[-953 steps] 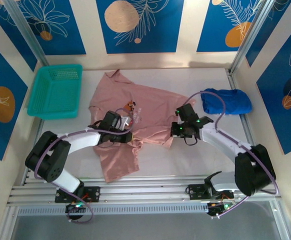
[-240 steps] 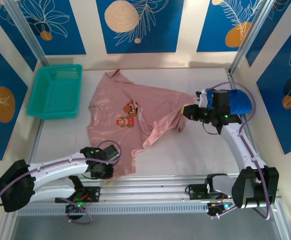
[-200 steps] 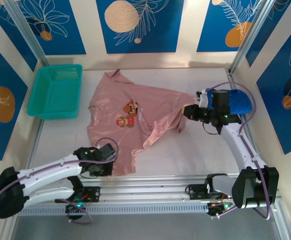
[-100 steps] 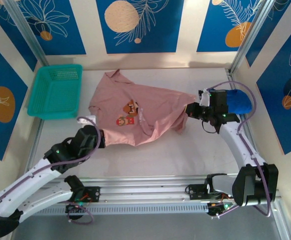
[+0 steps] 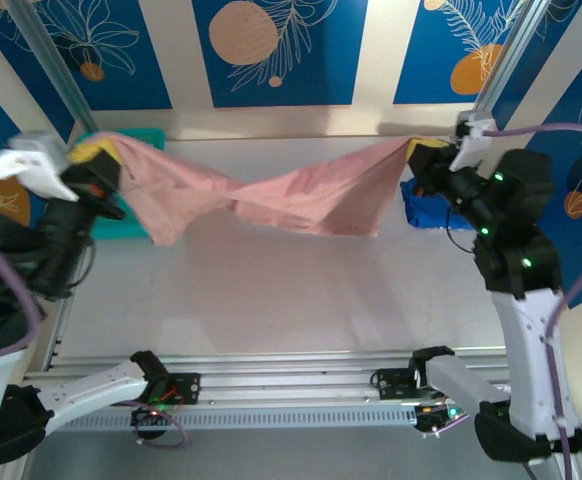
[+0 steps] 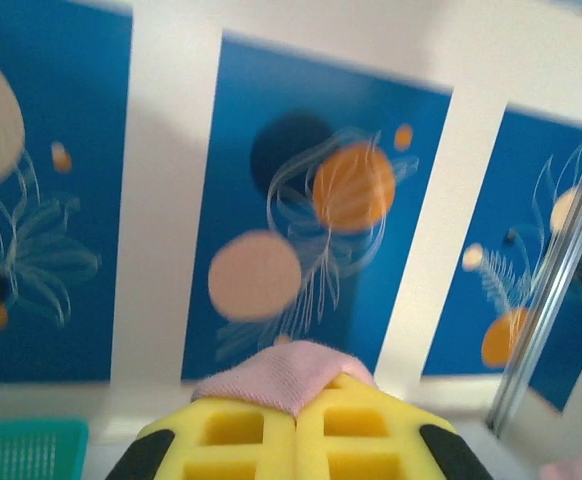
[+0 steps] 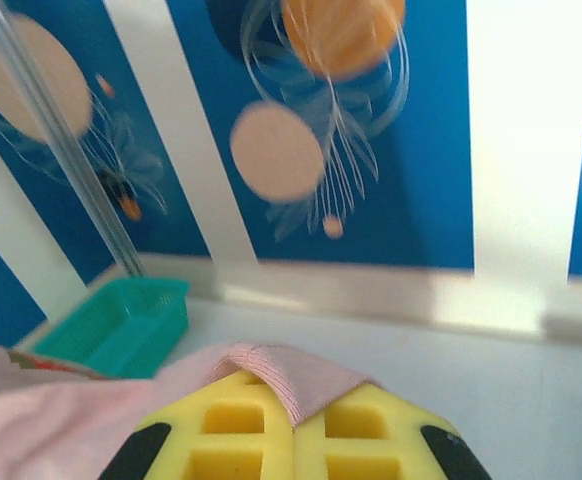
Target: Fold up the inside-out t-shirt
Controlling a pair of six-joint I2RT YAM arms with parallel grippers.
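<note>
Salmon t-shirt (image 5: 291, 195) hangs slack between left gripper (image 5: 99, 160) and right gripper (image 5: 418, 152), a sagging curtain across the span between them. Table (image 5: 271, 290) beneath and nearward lies bare, open for passage. Teal basket (image 6: 21, 445) sits just below left gripper. Royal-blue garment (image 5: 426, 210) lies just beneath right gripper. Corner posts (image 5: 506, 50) stand near, outboard of each gripper.

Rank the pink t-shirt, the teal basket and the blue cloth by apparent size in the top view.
1. pink t-shirt, clearly largest.
2 or 3. teal basket and blue cloth: both mostly hidden, so unsure.
</note>
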